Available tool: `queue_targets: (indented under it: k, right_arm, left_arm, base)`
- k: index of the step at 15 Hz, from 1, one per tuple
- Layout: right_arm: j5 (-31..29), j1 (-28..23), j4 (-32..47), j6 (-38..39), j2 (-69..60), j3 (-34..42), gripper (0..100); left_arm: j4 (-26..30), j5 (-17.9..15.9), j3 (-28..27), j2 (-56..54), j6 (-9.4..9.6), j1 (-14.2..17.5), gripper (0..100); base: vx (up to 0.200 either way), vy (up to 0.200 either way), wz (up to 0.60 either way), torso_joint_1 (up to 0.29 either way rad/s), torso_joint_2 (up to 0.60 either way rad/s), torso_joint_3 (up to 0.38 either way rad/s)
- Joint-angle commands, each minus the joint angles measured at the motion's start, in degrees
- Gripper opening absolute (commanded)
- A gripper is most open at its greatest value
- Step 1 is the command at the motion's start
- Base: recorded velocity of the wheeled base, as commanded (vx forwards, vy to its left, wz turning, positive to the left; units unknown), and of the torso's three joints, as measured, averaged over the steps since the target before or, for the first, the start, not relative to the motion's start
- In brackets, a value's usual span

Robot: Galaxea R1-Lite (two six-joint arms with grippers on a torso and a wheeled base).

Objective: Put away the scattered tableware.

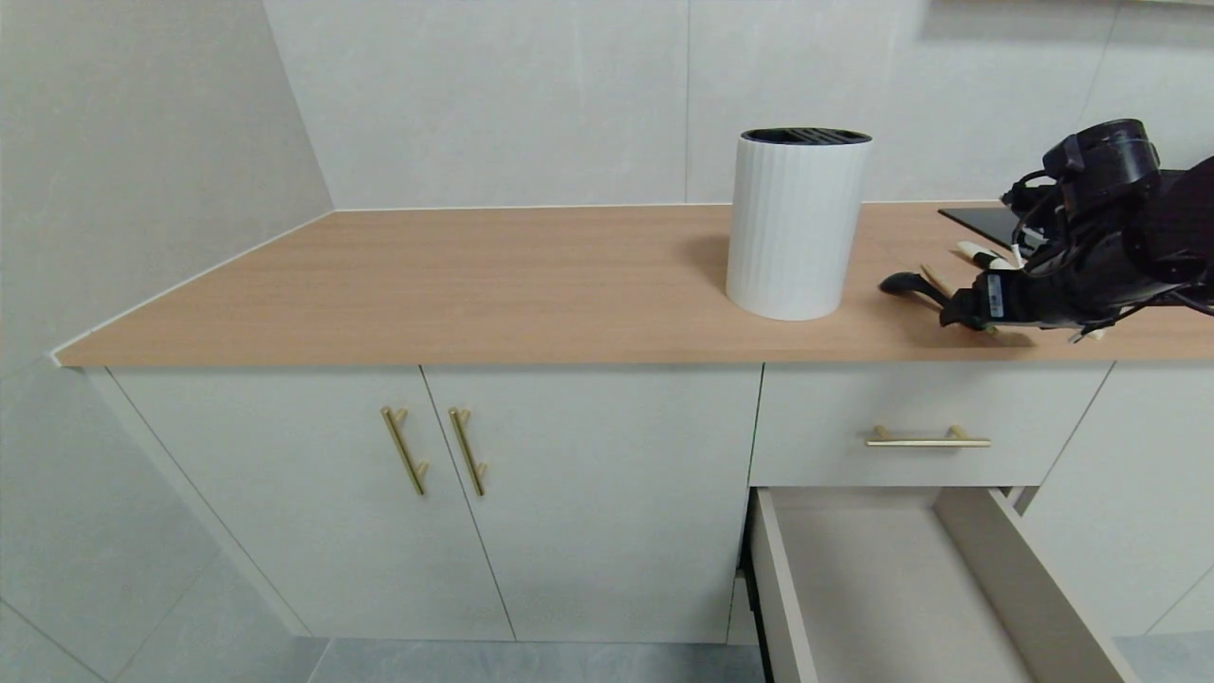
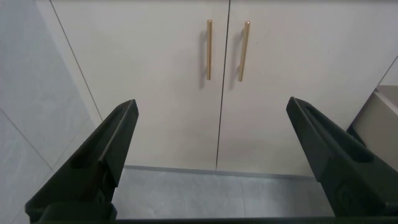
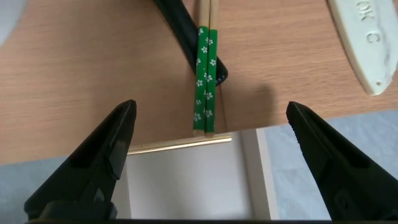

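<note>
The right gripper hangs spread wide over the counter's front edge, one jaw either side of a pair of chopsticks, touching neither. Their green flowered ends show; the rest is cut off. Beneath them lies a black handle, perhaps a spoon's. The left gripper, also spread, faces the cabinet doors.

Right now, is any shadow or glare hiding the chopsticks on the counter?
No. Right wrist view: the green flower-printed wooden chopsticks are evenly lit, no glare, a faint shadow beside them. Head view: the white ribbed cylindrical holder throws a soft shadow leftward on the wooden countertop.
</note>
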Motion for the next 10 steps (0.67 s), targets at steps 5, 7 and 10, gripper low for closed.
queue_targets:
  k: [5,7,10]
  right_arm:
    - [0.01,-0.05,-0.01,-0.01,1.68,-0.36,0]
    - [0.10,0.04,0.08,-0.01,1.77,-0.63,0]
    - [0.01,-0.05,0.16,-0.01,1.68,-0.63,0]
  left_arm:
    - [-0.02,0.01,0.00,0.00,-0.02,0.01,100]
    - [-0.02,0.01,0.00,0.00,-0.02,0.01,100]
    - [-0.02,0.01,0.00,0.00,-0.02,0.01,100]
  base:
    - [0.000,0.000,0.00,0.000,0.00,0.000]
    - [0.000,0.000,0.00,0.000,0.00,0.000]
    - [0.000,0.000,0.00,0.000,0.00,0.000]
